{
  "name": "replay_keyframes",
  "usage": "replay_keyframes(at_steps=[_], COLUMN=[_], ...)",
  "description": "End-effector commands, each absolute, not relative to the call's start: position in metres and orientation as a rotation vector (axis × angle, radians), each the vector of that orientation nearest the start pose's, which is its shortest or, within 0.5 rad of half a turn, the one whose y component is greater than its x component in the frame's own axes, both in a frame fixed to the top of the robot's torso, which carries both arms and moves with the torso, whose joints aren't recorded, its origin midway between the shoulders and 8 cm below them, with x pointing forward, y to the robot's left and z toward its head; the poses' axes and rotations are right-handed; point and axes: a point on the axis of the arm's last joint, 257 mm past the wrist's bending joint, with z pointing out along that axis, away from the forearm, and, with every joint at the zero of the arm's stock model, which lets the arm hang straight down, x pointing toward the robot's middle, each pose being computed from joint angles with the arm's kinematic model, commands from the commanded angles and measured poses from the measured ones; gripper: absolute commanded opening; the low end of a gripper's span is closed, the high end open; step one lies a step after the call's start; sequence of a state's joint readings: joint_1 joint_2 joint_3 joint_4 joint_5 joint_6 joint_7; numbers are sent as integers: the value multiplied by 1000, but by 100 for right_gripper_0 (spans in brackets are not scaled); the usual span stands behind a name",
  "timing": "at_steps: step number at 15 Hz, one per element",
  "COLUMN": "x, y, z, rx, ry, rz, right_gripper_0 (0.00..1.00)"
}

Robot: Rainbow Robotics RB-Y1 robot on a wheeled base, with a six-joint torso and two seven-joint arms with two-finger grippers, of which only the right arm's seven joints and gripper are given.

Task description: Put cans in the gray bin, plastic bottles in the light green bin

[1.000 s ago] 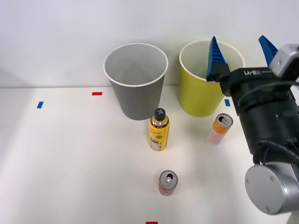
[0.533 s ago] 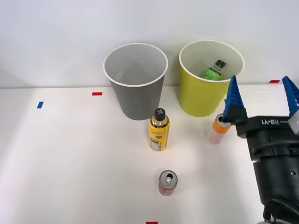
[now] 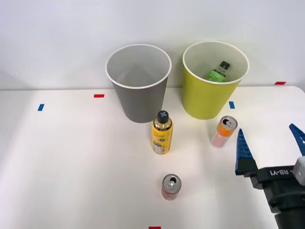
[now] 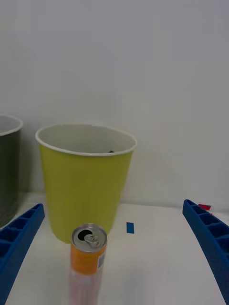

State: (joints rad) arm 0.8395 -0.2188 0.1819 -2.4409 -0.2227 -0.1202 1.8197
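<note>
Cans stand upright on the white table point(image 3: 71, 157): the orange-and-pink can point(image 3: 224, 131) just in front of the light green bin point(image 3: 209, 98), the red can point(image 3: 170, 186) nearer the robot. A green-labelled plastic bottle point(image 3: 218, 71) leans inside the light green bin; the gray bin point(image 3: 139, 95) beside it looks empty. A yellow bottle point(image 3: 162, 133) stands before it. The right gripper point(image 3: 269, 143) hovers spread wide, holding nothing. From the wrist, the orange-and-pink can sits between its fingers point(image 4: 19, 238).
</note>
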Motion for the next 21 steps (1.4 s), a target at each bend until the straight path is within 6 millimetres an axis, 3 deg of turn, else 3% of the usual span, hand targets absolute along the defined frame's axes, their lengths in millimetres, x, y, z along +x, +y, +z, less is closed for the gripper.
replay_keyframes(at_steps=[1,6,15,19,21], x=[317,301,290,288,286], y=[-246,-257,-269,-279,-275], z=[-142,-172,-184,-205,-212], rx=[-154,-138,-154,-156,-113], ry=[1526,1631,1675,1660,1665], rz=[-120,-160,-227,-330,-297], right_gripper_0=[100,100,100,100,100])
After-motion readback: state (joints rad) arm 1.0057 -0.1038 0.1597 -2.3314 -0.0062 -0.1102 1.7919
